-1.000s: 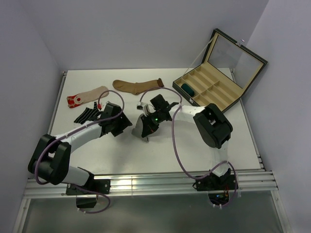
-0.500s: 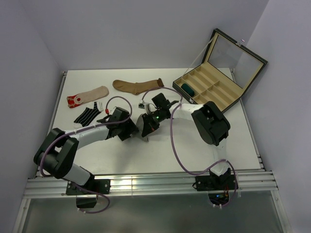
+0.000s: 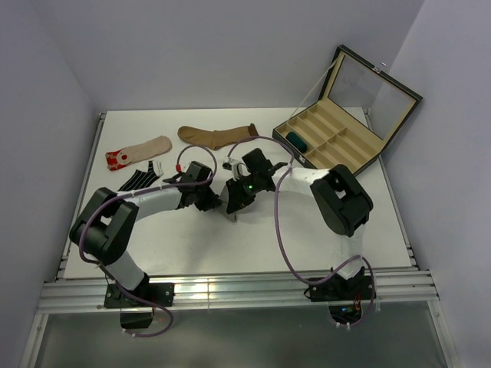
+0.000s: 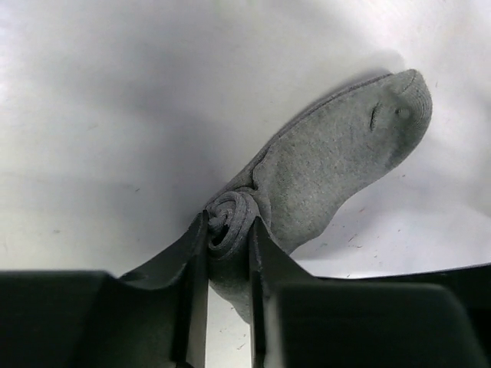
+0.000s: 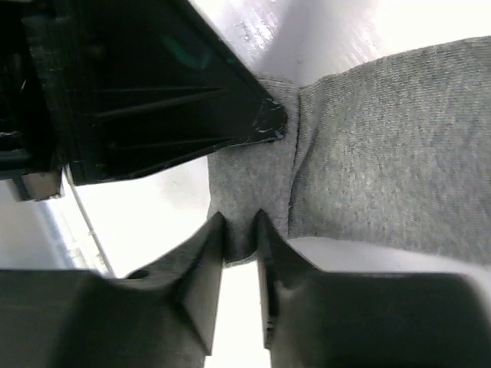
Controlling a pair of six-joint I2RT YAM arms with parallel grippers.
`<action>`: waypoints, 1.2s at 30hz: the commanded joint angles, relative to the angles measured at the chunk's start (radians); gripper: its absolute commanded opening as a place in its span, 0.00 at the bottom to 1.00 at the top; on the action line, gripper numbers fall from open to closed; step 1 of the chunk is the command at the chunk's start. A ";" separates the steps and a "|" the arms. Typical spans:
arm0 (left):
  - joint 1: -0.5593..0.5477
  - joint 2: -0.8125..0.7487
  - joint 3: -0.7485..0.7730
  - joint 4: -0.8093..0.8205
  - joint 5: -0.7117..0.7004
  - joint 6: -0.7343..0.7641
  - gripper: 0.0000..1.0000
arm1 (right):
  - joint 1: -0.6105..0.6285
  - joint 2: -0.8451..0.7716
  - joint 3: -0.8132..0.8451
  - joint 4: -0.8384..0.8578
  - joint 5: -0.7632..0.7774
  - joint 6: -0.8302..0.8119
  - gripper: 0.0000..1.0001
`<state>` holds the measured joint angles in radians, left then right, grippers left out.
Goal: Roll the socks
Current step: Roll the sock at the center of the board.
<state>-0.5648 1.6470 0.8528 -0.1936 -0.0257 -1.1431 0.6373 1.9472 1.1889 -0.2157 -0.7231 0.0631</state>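
From above, the two arms meet at the middle of the white table (image 3: 307,222). The left gripper (image 3: 215,201) and right gripper (image 3: 233,205) sit tip to tip, and their bodies cover whatever lies between them, so this view does not show how either one stands. Three flat socks lie toward the far left: a brown sock (image 3: 219,136), a beige red-toed sock (image 3: 138,151) and a black-and-white striped sock (image 3: 138,181). At the far right stands a box (image 3: 337,170) with its lid (image 3: 368,84) raised. Its tan tray is split into compartments, and a dark teal roll (image 3: 295,141) lies in the one at the tray's left end (the only compartment that visibly holds anything).

The left wrist camera shows what the top view hides. The grey sock (image 4: 337,161) lies on the table, its toe stretched up and to the right. Its other end is wound into a tight coil, and the left gripper's fingers are pinched onto that coil.

The right wrist camera gives the opposite side. The right gripper's fingers (image 5: 207,253) stand nearly together but are opening over the rolled end of the grey sock. A black finger of the left gripper reaches in from the upper left and touches the same fabric.
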 commanded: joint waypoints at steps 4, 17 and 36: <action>0.000 0.094 0.075 -0.139 -0.028 0.175 0.12 | 0.085 -0.232 -0.136 0.110 0.398 -0.052 0.43; 0.051 0.204 0.252 -0.263 0.046 0.368 0.13 | 0.363 -0.314 -0.224 0.298 0.936 -0.235 0.59; 0.052 0.229 0.287 -0.288 0.078 0.408 0.16 | 0.475 -0.033 -0.181 0.306 1.196 -0.327 0.45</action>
<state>-0.5186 1.8339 1.1423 -0.4057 0.0944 -0.7925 1.1168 1.8717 1.0130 0.0902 0.4244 -0.2642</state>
